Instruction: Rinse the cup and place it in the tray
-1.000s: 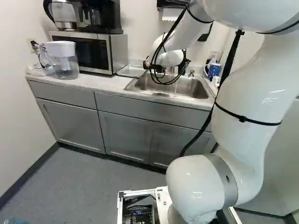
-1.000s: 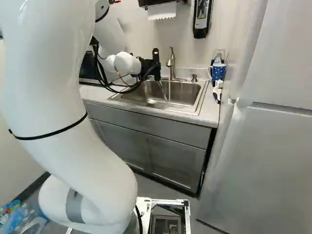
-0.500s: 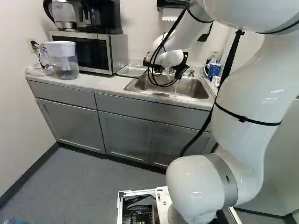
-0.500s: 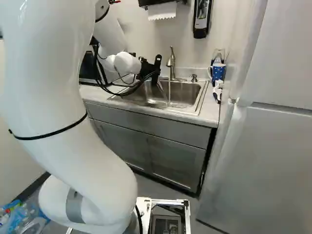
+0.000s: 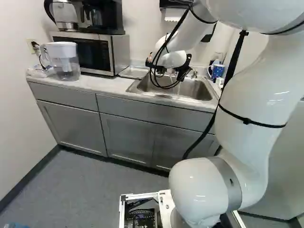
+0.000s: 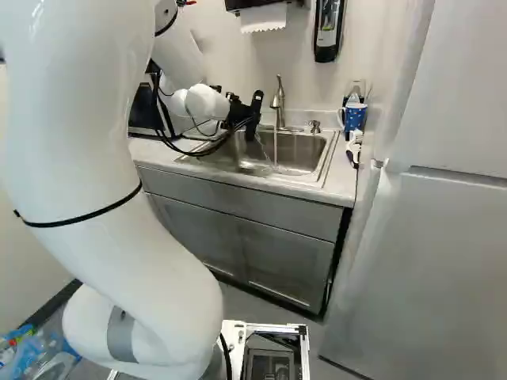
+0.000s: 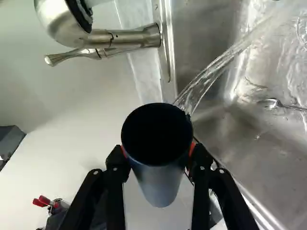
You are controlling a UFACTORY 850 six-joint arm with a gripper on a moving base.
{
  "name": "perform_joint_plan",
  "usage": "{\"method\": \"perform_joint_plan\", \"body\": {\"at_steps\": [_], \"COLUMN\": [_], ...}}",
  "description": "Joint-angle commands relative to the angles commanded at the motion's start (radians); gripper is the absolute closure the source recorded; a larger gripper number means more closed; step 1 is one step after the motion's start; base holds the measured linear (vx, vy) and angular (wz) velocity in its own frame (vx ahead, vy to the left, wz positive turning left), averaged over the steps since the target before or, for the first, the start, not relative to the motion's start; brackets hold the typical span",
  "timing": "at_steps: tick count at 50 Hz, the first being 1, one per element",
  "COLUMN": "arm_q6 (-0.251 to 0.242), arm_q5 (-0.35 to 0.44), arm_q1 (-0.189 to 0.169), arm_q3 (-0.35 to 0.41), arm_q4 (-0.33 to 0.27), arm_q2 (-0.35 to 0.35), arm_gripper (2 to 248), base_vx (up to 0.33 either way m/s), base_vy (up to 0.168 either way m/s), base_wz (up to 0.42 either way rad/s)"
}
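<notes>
Black gripper (image 6: 247,120) grasping dark cup (image 7: 160,184); water (image 7: 211,76) spilling off its rim into sink (image 6: 307,150); faucet (image 6: 278,103) running at sink's far edge; blue mug (image 6: 354,117) farther right

One cup (image 7: 160,184) between the gripper's (image 6: 253,125) two fingers (image 7: 117,165). Near it, one sink (image 6: 305,150), one faucet (image 6: 278,99). Well left of it, one microwave (image 5: 88,52), one kettle (image 5: 65,12), one pitcher (image 5: 66,64). To its right, one blue mug (image 6: 355,119).
</notes>
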Motion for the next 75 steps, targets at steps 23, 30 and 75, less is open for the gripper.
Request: {"method": "perform_joint_plan", "body": {"at_steps": [23, 30, 75], "arm_q6": [0.068, 0.068, -0.311], "arm_q5": [0.0, 0.0, 0.0], "arm_q1": [0.0, 0.0, 0.0], "arm_q3": [0.0, 0.0, 0.0], "arm_q4": [0.0, 0.0, 0.0], "arm_q2": [0.0, 0.0, 0.0], "arm_gripper": [124, 124, 124], "base_vx": [0.0, 0.0, 0.0], "base_vy": [0.0, 0.0, 0.0], "base_wz": [0.0, 0.0, 0.0]}}
